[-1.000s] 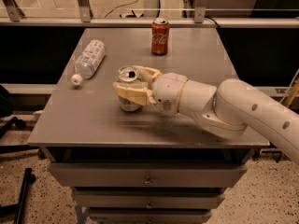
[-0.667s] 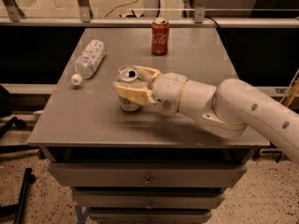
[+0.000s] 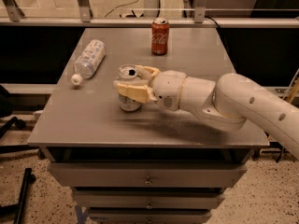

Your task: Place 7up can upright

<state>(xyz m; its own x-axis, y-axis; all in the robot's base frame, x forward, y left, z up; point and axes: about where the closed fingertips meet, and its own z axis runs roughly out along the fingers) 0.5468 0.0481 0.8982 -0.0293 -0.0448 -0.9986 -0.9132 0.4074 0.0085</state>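
The 7up can (image 3: 128,101) stands upright near the middle of the grey table (image 3: 93,120), its silver pull-tab top facing up. My gripper (image 3: 132,84) reaches in from the right on a white arm and is shut on the can, one cream finger (image 3: 131,90) across its front and the other behind it. The can's base looks to be on or just above the tabletop.
A red cola can (image 3: 160,36) stands upright at the back of the table. A clear plastic bottle with a white cap (image 3: 88,60) lies on its side at the back left. Drawers sit under the tabletop. A railing runs behind the table.
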